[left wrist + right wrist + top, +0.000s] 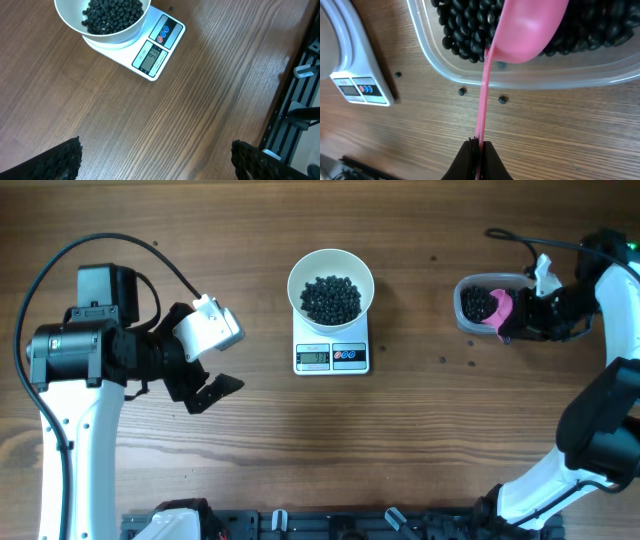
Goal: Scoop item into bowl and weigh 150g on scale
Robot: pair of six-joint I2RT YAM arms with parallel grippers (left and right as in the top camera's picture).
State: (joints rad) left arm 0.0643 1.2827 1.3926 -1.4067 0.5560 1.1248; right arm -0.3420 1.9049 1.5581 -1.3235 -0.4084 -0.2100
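Beads (331, 298) roll freely, so the pink scoop (527, 27) wants level carrying; right end effector (478, 150), three o'clock of scale (331, 357), pinches its thin handle; left end effector (157, 160) spread.

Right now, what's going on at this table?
The right gripper is shut on the handle of a pink scoop, whose cup is at the clear tub of black beads. The white bowl sits on the scale with a heap of beads in it. The left gripper hangs open over the table, holding nothing. A few stray beads lie beside the tub.
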